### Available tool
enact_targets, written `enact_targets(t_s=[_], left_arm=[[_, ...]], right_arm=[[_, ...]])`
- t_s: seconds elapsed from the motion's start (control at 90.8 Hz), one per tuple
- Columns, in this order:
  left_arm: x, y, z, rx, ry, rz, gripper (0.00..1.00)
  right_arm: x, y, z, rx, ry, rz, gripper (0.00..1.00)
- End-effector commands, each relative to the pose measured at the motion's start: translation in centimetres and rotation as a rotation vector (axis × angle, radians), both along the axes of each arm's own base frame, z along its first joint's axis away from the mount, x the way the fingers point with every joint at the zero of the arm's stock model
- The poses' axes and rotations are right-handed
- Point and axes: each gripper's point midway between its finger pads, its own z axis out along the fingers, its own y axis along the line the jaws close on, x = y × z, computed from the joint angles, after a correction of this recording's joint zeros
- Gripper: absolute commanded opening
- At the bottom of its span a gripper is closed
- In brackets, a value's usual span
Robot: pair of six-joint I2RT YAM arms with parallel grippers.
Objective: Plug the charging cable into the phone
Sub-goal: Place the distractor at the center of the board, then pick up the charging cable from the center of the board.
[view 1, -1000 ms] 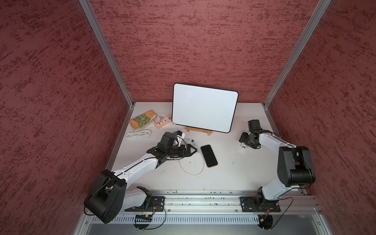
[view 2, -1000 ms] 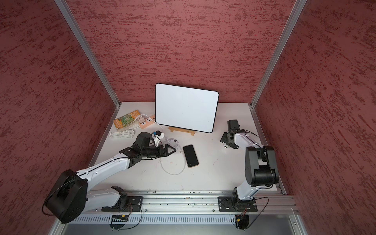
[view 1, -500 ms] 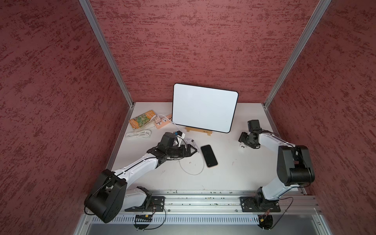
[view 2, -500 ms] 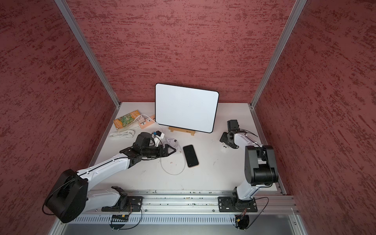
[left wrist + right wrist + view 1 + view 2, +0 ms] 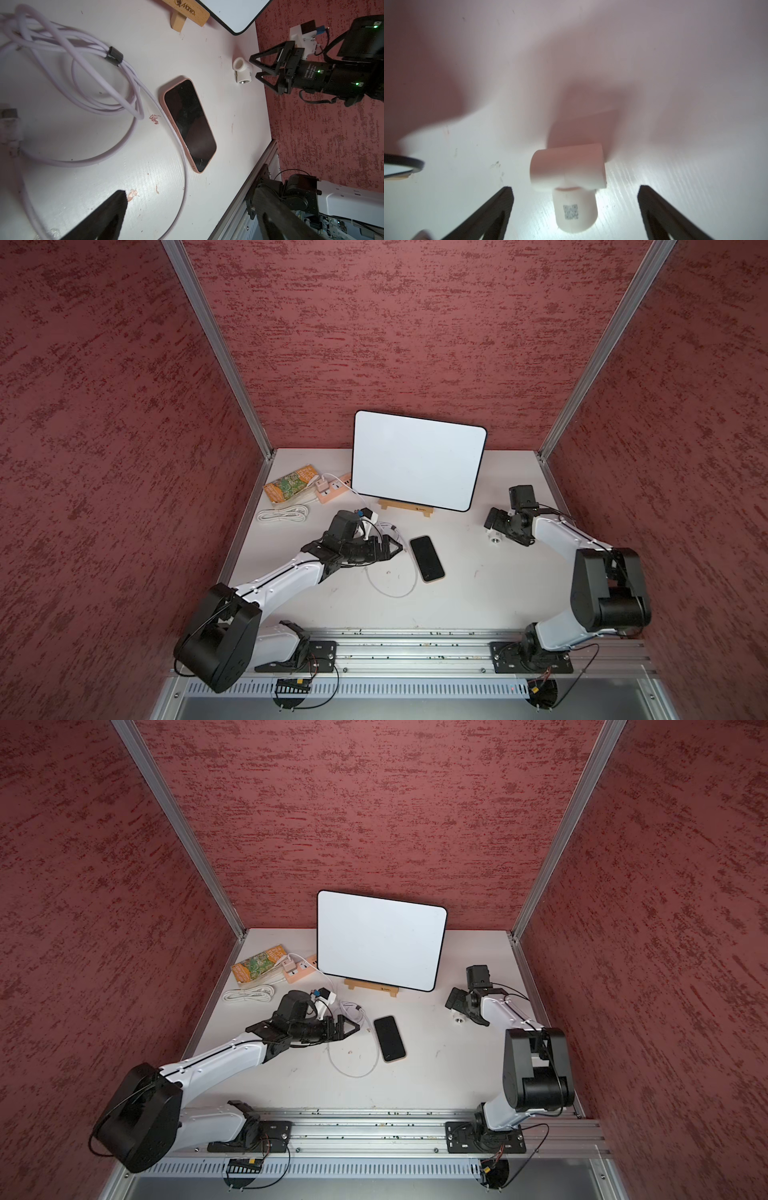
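The left jaws are standing spread wide and pinching nothing, their matte black wedge tips showing blurred and cut off at the edge of the left wrist view. Under and just ahead of them the charging cable is lying on the white, faintly scuffed tabletop, a thin smooth white cord in loose loops gathered by a small ribbed black tie. Its plug tip is proving too small to make out. Farther ahead of the left jaws and clear of them, the phone is lying flat, a round-cornered slab with glossy black glass and a tan rim. One cable strand is curving just beside its long edge. Beyond it the right jaws are likewise standing spread, gripping nothing. A small smooth white T-shaped fitting is resting in the gap at their tips, touching neither. Farthest off, a white black-rimmed board is leaning on a pale wooden stand.
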Motion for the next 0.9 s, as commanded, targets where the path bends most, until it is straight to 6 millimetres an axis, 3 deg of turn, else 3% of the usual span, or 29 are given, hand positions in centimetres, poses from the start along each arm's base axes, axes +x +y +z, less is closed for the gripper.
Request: enact_targets(t_s=[0.0, 0.099, 0.242, 0.507, 0.617, 0.815, 0.893], left_arm=[[1.1, 0.1, 0.5, 0.007, -0.009, 0.029, 1.00], [1.4, 0.3, 0.5, 0.007, 0.004, 0.047, 1.00], [1.5, 1.2, 0.7, 0.019, 0.024, 0.088, 1.00], [1.1, 4.0, 1.0, 0.064, 0.022, 0.188, 1.00], [1.3, 5.7, 1.4, 0.052, 0.002, 0.274, 1.00], [1.2, 8.0, 1.1, 0.061, 0.010, 0.346, 1.00], [1.2, 8.6, 0.8, 0.065, 0.020, 0.361, 0.99]], right_arm=[[-0.6, 1.8, 4.5, -0.007, -0.095, 0.071, 0.99], [-1.4, 5.2, 6.9, 0.006, -0.125, 0.187, 0.99], [-3.2, 11.6, 7.7, 0.060, -0.116, 0.407, 0.99], [-7.6, 21.3, 6.4, 0.040, -0.079, 0.724, 0.96], [-8.3, 25.5, 6.1, 0.077, -0.125, 0.842, 0.95], [-9.0, 30.8, 4.9, 0.101, -0.128, 0.962, 0.91], [-9.5, 31.9, 4.5, 0.095, -0.114, 0.971, 0.89]])
